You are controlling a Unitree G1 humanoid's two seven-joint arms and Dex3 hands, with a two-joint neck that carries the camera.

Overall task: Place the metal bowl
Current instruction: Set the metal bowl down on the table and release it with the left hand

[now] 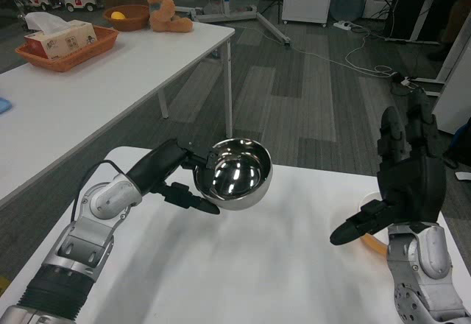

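A shiny metal bowl [238, 174] hangs just above the white table [257, 272], near its far edge, tilted with its mouth toward me. My left hand [173, 177] holds it from the left side, fingers on its rim and underside. My right hand [401, 184] is raised over the table's right side with fingers spread and nothing in it. Behind that hand an orange ring-shaped object [372, 244] lies on the table, mostly hidden.
A second white table [110, 81] stands at the left with an orange tray holding a tissue box [62, 40], a brown bowl with a yellow fruit [126, 17] and a teddy bear [165, 12]. Grey floor and cables lie beyond.
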